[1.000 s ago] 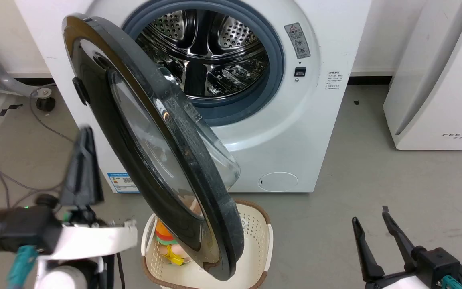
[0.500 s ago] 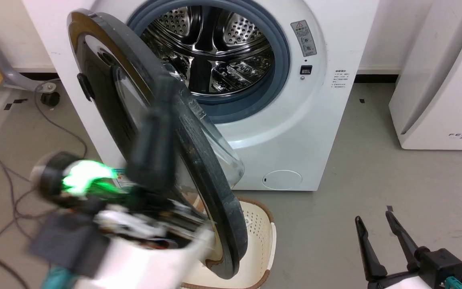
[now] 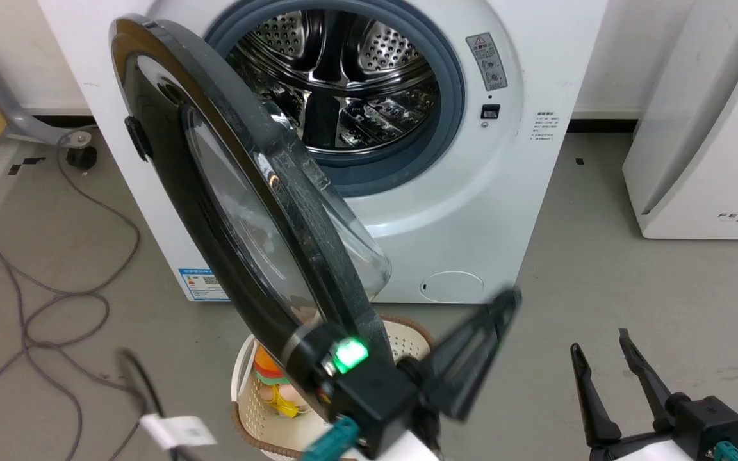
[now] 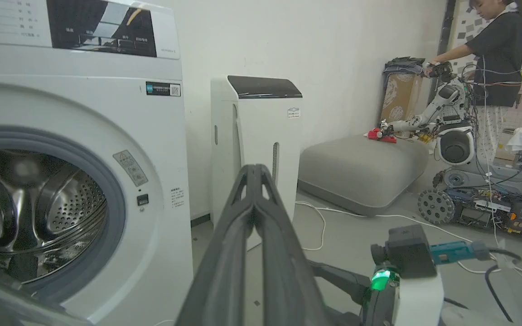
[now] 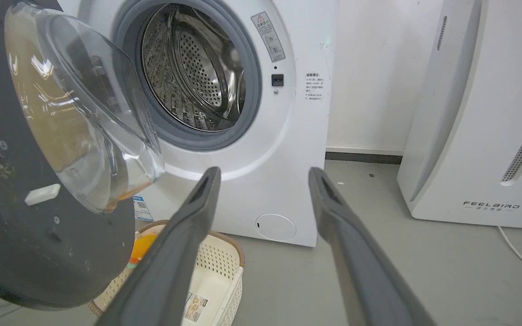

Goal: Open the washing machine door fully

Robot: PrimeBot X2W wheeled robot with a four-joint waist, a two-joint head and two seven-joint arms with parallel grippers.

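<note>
The washing machine door (image 3: 215,192), a glossy black disc with a clear domed bowl, stands partly open, swung out from its left hinge toward me. Its inner side and glass bowl (image 5: 75,117) show in the right wrist view. My left gripper (image 3: 505,302) is shut and empty, its wrist in front of the door's lower edge, its fingers pointing up and right, away from the door. In the left wrist view the left gripper (image 4: 254,171) points toward the air purifier. My right gripper (image 3: 599,342) stands open and empty at the lower right, apart from the door; its fingertips (image 5: 210,175) frame the washer's front.
A cream perforated basket (image 3: 410,349) with coloured items sits on the floor under the door's lower edge. A white air purifier (image 3: 696,128) stands right of the washer (image 3: 471,192). Grey cables (image 3: 55,294) loop on the left floor. A person (image 4: 496,45) and another robot (image 4: 456,145) are far off.
My left arm has swung from the left of the door across its front to below its lower edge, fingers now pointing right. The door and right gripper look unmoved.
</note>
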